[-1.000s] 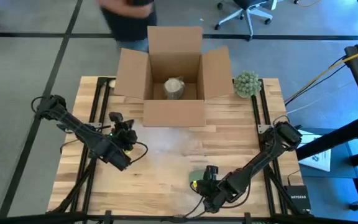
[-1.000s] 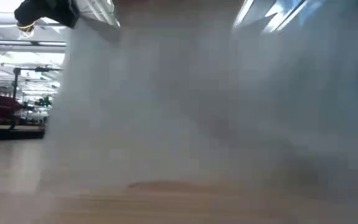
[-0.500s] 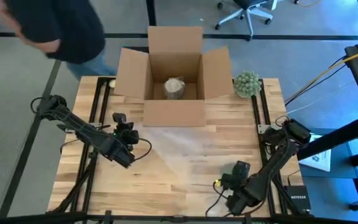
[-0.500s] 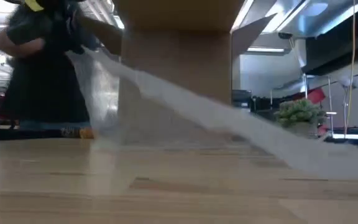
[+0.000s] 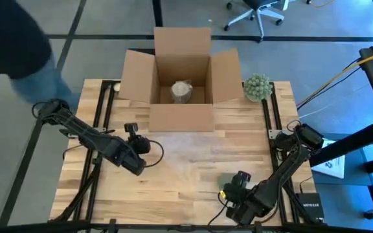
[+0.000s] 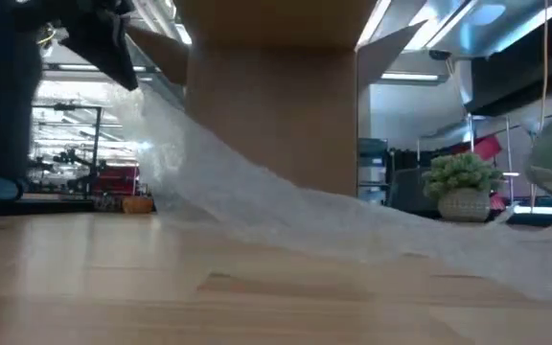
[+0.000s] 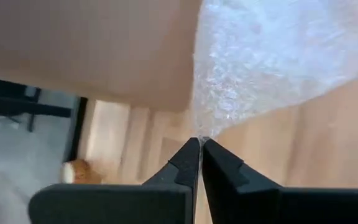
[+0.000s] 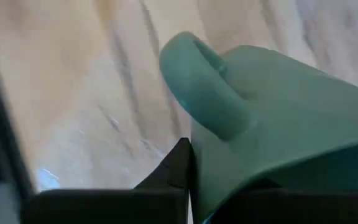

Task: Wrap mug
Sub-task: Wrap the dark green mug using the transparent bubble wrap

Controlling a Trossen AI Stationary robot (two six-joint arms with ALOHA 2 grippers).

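1. Your left gripper (image 7: pixel 200 140) sits over the table's left-centre — its fingers are pinched tight on a corner of the bubble wrap (image 7: pixel 272 62), lifting that edge.
2. The bubble wrap slopes down from that raised corner and lies across the wooden table (image 5: pixel 173 188) in front of the cardboard box (image 5: pixel 181 71).
3. Your right gripper (image 8: pixel 190 163) is near the table's front edge, right of centre — its fingers are clamped on the green mug (image 8: pixel 278 118), handle facing the camera.
4. The open box holds a pale wrapped bundle (image 5: pixel 181 91); a small potted plant (image 5: pixel 257 87) stands just beside its right flap.
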